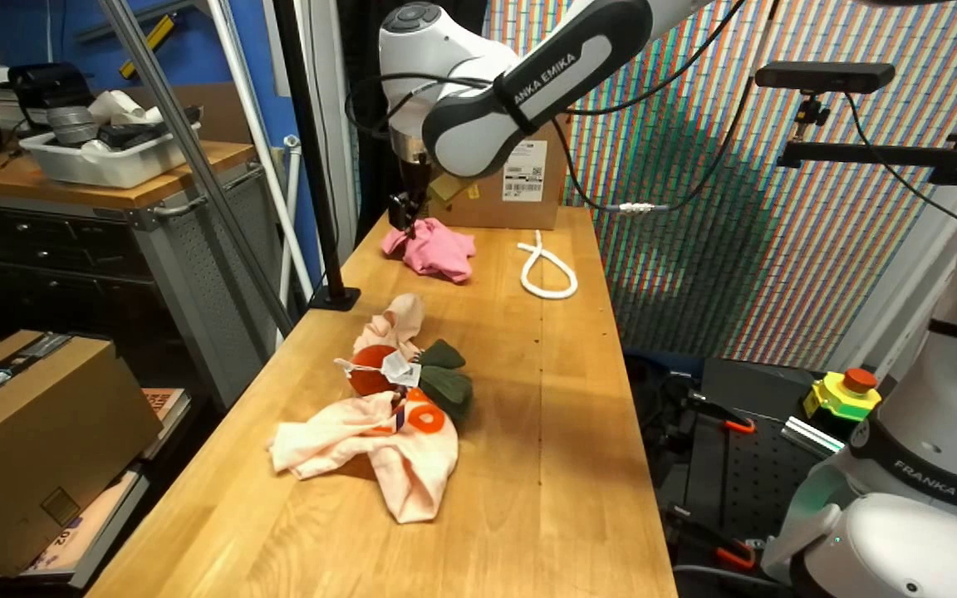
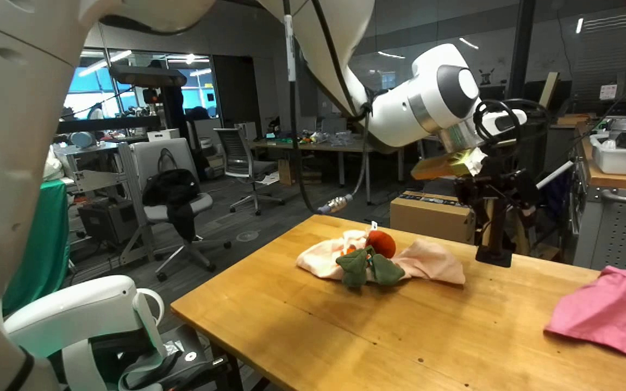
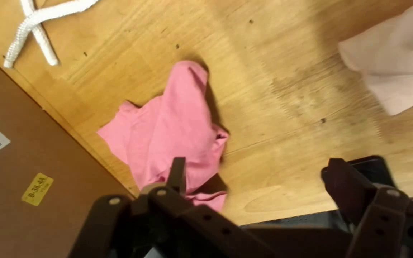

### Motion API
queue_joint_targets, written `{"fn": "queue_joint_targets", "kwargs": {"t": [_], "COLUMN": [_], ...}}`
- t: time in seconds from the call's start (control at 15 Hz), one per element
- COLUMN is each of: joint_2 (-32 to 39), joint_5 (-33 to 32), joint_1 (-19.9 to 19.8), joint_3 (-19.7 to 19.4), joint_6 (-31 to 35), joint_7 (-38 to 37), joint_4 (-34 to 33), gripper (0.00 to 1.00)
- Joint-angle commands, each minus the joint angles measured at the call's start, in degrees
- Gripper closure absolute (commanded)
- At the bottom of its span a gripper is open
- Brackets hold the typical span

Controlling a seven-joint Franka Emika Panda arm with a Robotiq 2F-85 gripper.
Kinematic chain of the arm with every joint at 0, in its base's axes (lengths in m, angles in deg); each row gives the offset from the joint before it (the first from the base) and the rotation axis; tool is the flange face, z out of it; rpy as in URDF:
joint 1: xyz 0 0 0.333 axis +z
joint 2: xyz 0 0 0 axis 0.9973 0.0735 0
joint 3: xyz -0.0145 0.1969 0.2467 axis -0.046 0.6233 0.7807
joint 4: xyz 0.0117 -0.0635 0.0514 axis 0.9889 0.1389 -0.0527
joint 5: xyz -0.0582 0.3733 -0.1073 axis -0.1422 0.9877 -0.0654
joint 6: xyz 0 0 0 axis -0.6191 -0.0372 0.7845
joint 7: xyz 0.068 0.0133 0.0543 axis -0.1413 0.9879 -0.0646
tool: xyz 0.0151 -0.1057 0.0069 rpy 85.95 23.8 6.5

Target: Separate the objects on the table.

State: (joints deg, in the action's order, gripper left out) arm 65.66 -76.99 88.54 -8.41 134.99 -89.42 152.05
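Note:
A crumpled pink cloth (image 1: 439, 252) lies at the far end of the table, and it shows in the wrist view (image 3: 177, 125) too. A white rope (image 1: 548, 294) lies in a loop to its right. Nearer, a peach cloth (image 1: 416, 473) lies spread out, touching a red-orange round object (image 1: 369, 374) with a white tag and green leaf-like pieces (image 1: 448, 389). The peach cloth also shows in the wrist view (image 3: 403, 61). My gripper (image 3: 257, 165) is open with nothing between its fingers. It is above the pink cloth's edge, one finger over the cloth and one over bare wood.
A cardboard box (image 1: 491, 208) stands at the table's far end, close to the pink cloth. A black post with a base plate (image 1: 334, 297) stands on the table's edge, and its base is beside a finger in the wrist view (image 3: 375, 170).

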Motion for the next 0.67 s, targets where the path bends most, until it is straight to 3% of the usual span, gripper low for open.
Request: {"fn": "queue_joint_targets", "kwargs": {"t": [0.0,0.33,0.6], "joint_2": [-6.1,-7.5,-6.5], "joint_5": [10.7,20.2,22.2], "joint_1": [-0.9,-0.8,-0.4], "joint_3": [2.8,5.5,7.0], "joint_6": [-5.5,-16.6,-22.7], "joint_7": [14.0,28.1,36.1], "joint_4": [4.0,4.0,3.2], "gripper": [0.0,0.0,0.0]}}
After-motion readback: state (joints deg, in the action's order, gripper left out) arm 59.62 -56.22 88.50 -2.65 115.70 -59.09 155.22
